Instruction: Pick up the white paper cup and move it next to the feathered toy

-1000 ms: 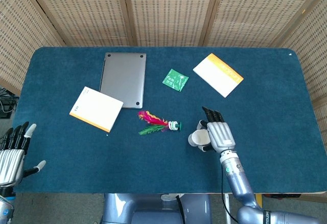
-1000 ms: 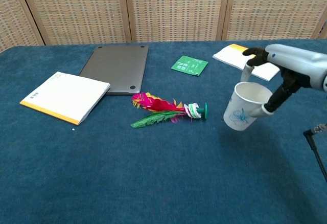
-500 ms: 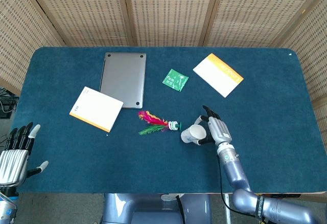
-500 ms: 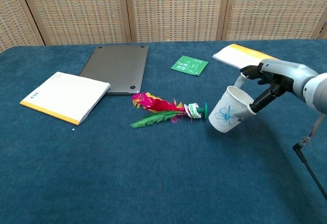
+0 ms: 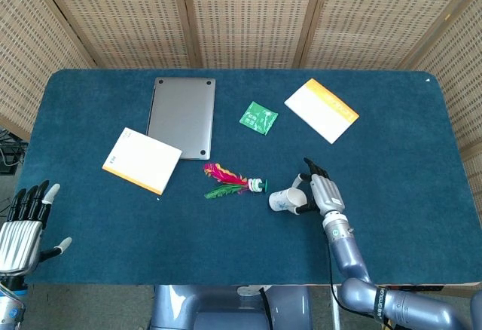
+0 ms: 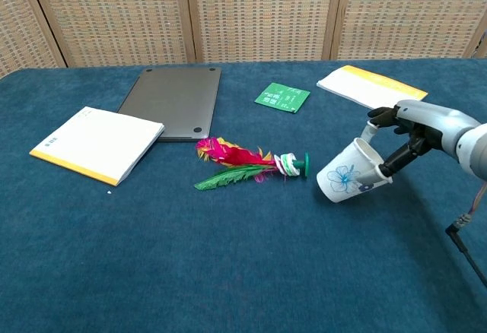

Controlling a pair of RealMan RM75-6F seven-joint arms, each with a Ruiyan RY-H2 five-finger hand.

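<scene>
The white paper cup [image 6: 348, 181] with a blue flower print is tilted, base toward the left, its lower edge at or just above the blue cloth. My right hand [image 6: 407, 131] grips it at the rim; in the head view the right hand [image 5: 322, 194] sits just right of the cup [image 5: 283, 200]. The feathered toy [image 6: 247, 165], pink and green feathers with a green-white base, lies just left of the cup, also seen from the head as the toy [image 5: 232, 181]. My left hand [image 5: 24, 228] rests open off the table's front-left corner.
A closed grey laptop [image 5: 182, 114] and a white notepad [image 5: 141, 160] lie at the left. A green packet [image 5: 258, 117] and a second white-and-orange notepad [image 5: 321, 109] lie at the back. The table's front edge runs near my right forearm.
My right hand has lowered the cup toward the cloth and brought it left, close to the toy's base; the cup has tipped further over. The left hand has barely moved.
</scene>
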